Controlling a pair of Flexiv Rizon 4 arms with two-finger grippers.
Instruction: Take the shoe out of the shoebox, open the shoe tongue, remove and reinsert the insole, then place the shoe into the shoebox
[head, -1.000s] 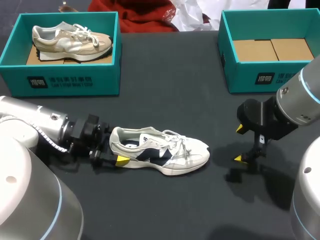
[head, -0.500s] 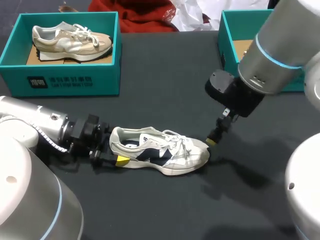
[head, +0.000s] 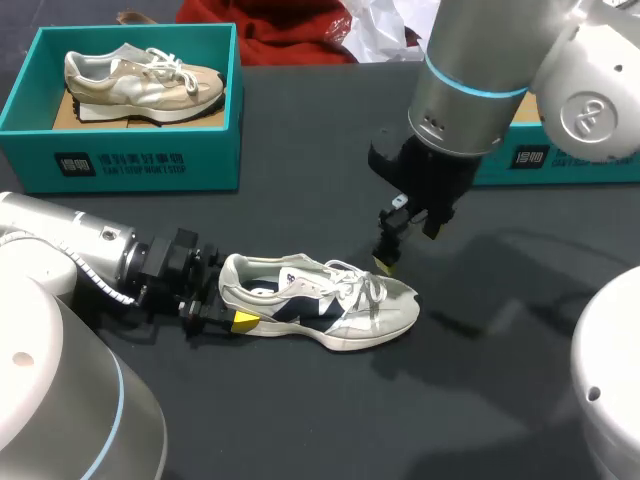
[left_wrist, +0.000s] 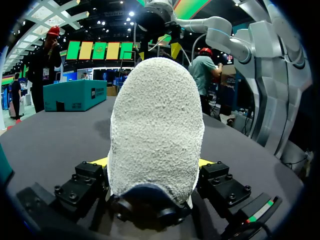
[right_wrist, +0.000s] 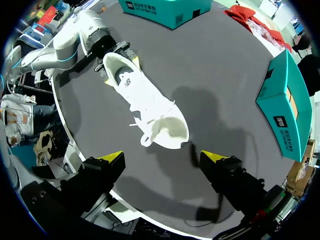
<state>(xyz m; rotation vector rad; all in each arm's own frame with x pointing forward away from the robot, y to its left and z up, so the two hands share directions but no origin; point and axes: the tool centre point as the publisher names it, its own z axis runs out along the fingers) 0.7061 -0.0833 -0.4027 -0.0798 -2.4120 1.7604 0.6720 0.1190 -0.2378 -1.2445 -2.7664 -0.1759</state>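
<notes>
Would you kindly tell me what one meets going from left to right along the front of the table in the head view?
left arm → left gripper, shut on the heel → white shoe. The right gripper hangs open above the shoe's toe end, so I leave it out of the order.

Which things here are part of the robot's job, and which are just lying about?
Part of the job: the white and navy shoe; the left gripper, shut on its heel; the right gripper, open near its toe; probably the right shoebox.

Lying about: the left shoebox; the beige shoe inside it.
</notes>
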